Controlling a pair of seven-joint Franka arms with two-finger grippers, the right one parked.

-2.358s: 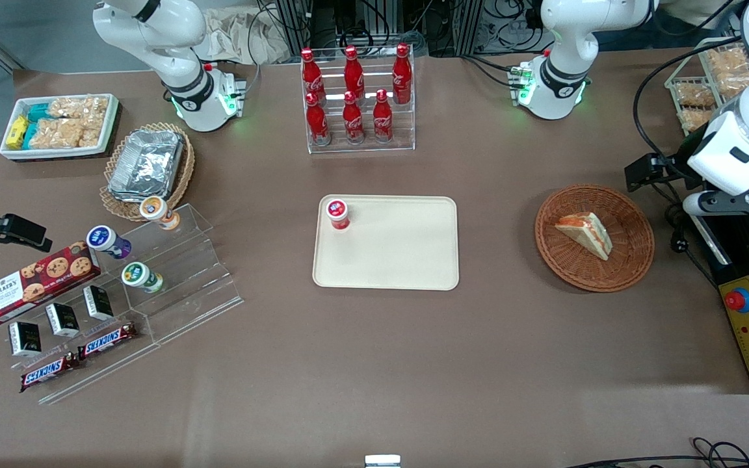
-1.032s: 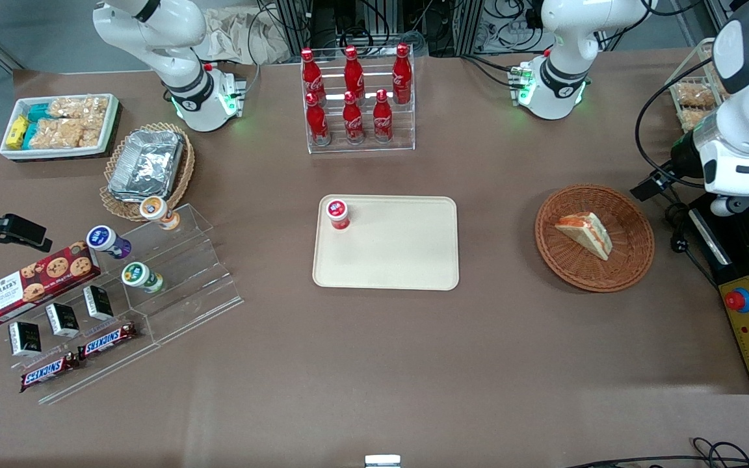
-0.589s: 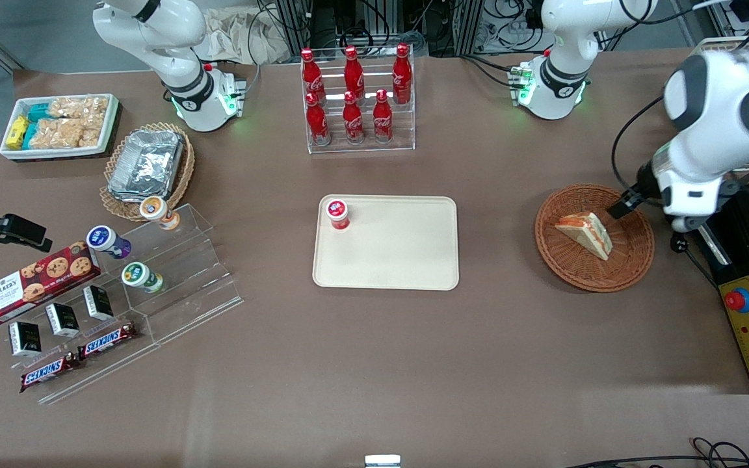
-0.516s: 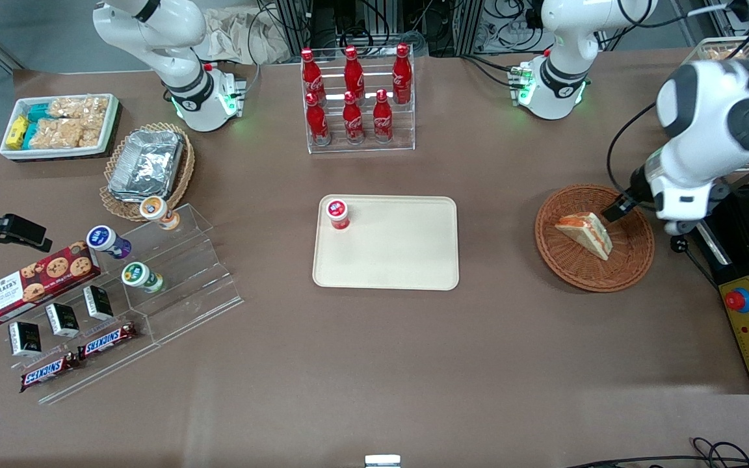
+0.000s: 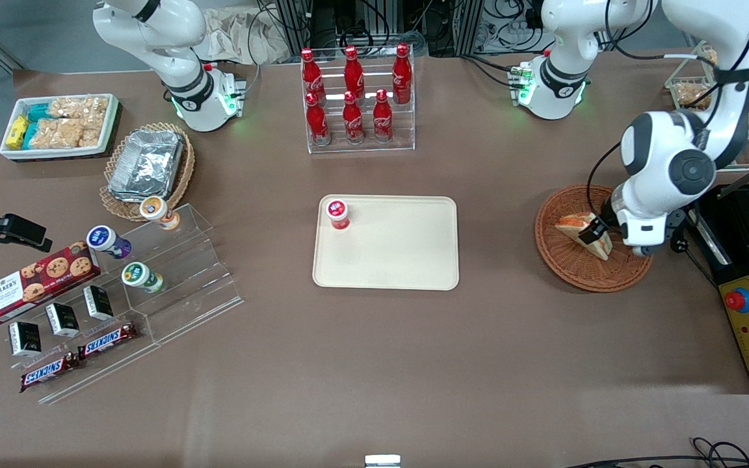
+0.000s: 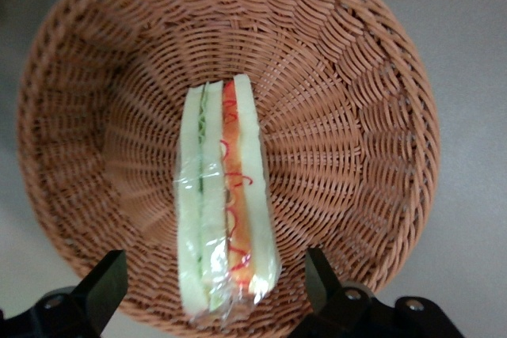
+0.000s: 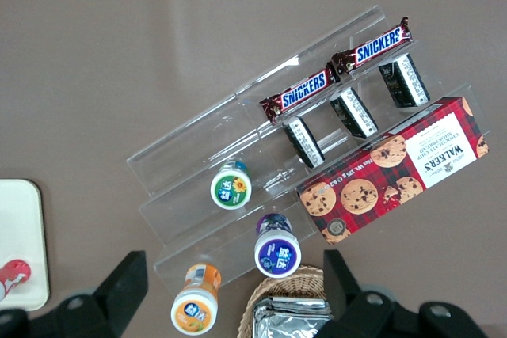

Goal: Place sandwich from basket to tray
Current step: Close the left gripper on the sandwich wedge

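Note:
The sandwich is a wrapped wedge of white bread with orange-red and green layers; it lies in the reddish-brown wicker basket toward the working arm's end of the table. In the left wrist view the sandwich lies across the basket's floor. My gripper hangs just above the basket, over the sandwich, and is open: its two dark fingers stand wide apart on either side of the sandwich's broad end, not touching it. The cream-beige tray lies mid-table.
A small red-capped bottle stands in a tray corner. A rack of red cola bottles stands farther from the camera. A black control box with a red button lies beside the basket. Snacks on clear steps lie toward the parked arm's end.
My gripper has swung in from the table's edge and come down over the basket, ending with its open fingers on either side of the sandwich. The sandwich has not moved.

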